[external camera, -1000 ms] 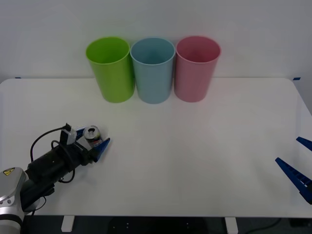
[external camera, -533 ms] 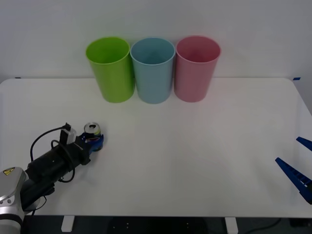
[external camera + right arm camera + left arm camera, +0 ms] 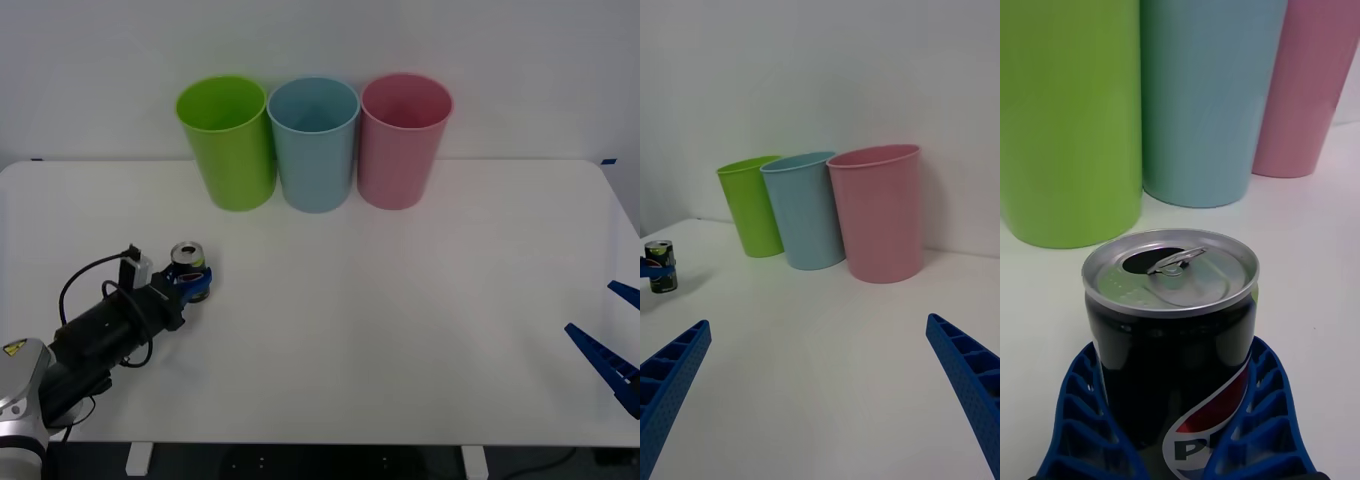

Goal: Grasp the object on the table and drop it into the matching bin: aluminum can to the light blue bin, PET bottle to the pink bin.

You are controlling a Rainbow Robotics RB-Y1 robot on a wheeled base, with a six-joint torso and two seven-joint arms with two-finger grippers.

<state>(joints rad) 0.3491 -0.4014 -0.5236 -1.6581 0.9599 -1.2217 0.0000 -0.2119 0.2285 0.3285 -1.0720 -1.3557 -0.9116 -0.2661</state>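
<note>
Front view: left arm lies low across the near-left of the table [image 3: 400, 330], reaching forward. Left gripper [image 3: 190, 281] clamped on the aluminum can [image 3: 187, 262], which stands upright, well short of the bins. Lime green bin [image 3: 229, 143], light blue bin [image 3: 314, 143] and pink bin [image 3: 402, 139] stand in a row at the far edge. Right gripper [image 3: 612, 340] parked at the near-right edge, fingers spread apart. Since a second ago: the left fingers, then splayed around the can, have closed on it; gripper and can now sit slightly farther forward.

Right wrist view: can [image 3: 660, 265] seen far off, with a blue finger [image 3: 647, 266] on it.

Left wrist view: can [image 3: 1172, 330] close up, tab hole open, logo visible, ribbed fingers [image 3: 1075, 405] hugging both sides.
</note>
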